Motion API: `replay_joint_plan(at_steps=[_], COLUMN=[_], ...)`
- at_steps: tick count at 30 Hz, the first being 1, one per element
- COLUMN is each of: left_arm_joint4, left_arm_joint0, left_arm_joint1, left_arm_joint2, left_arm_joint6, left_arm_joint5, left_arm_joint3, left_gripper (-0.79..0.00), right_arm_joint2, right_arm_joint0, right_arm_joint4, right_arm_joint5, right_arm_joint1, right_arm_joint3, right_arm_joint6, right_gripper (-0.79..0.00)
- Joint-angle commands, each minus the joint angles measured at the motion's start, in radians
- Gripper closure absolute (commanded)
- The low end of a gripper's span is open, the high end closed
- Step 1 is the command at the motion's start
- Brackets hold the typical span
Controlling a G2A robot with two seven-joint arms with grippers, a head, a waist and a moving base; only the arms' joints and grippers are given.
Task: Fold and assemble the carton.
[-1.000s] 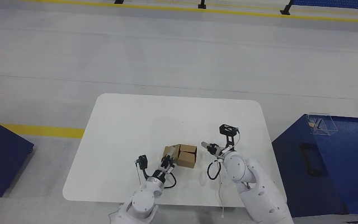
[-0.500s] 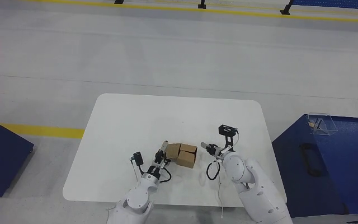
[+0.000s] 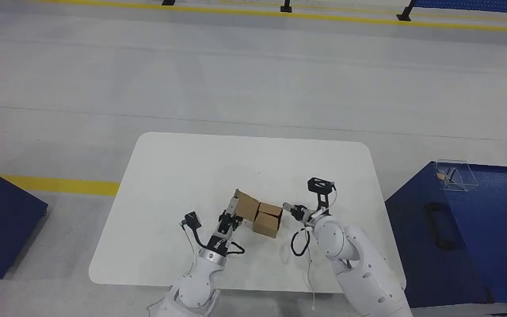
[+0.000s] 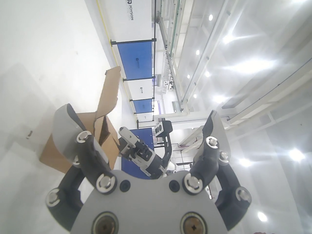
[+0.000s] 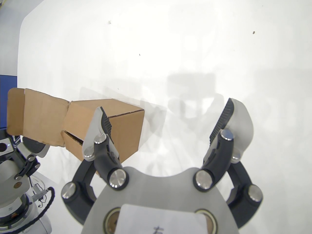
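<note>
A brown cardboard carton [image 3: 260, 219] sat on a white table [image 3: 238, 162]. Seen from above, it lay toward six o'clock from the tabletop's centre, well clear of the edge nearest the robot.

The left gripper [image 3: 230, 221] was at the carton's nine o'clock, its jaws spread wide and clamped on nothing. One jaw lay just beside the box's end, beneath a flap [image 4: 110, 91] that stood lifted and tilted up and away from the box body. Whether that jaw actually touched the cardboard could not be told.

The right gripper [image 3: 292, 210] was at the carton's three o'clock, its jaws likewise parted with only bare tabletop between them. One jaw was just beside the near corner of the box's other end, and contact there could not be made out either.

Apart from the raised flap, the carton held a squared box shape. In the right wrist view, a narrow dark slit showed along one side where two panels met.

Off the table, a blue cabinet [image 3: 451, 230] stood at the tabletop's three o'clock. A yellow line [image 3: 59, 185] ran across the grey floor at its nine o'clock.
</note>
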Motion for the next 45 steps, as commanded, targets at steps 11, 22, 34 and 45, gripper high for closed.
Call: replay_joint_plan(at_steps=[11, 22, 34, 45], left_arm_joint4=[0.102, 0.211, 0.213, 0.213], left_arm_joint0=[0.001, -0.006, 0.159, -0.163], left_arm_joint1=[0.006, 0.006, 0.037, -0.024], left_arm_joint2=[0.013, 0.048, -0.073, 0.070], left_arm_joint6=[-0.091, -0.125, -0.097, -0.008], left_arm_joint5=[0.069, 0.157, 0.136, 0.343], left_arm_joint3=[-0.101, -0.146, -0.373, 0.040], left_gripper=[-0.785, -0.785, -0.785, -0.785], right_arm_joint2=[-0.009, 0.069, 0.095, 0.059], right_arm_joint0=[0.012, 0.008, -0.022, -0.015], right_arm_joint4=[-0.016, 0.001, -0.005, -0.020], right_arm_joint5=[0.009, 0.019, -0.036, -0.095], right_arm_joint1=[-0.006, 0.001, 0.011, 0.011], right_arm_joint3=[0.021, 0.029, 0.012, 0.018], right_arm_joint6=[0.000, -0.001, 0.077, 0.141], right_gripper=[-0.785, -0.785, -0.785, -0.785])
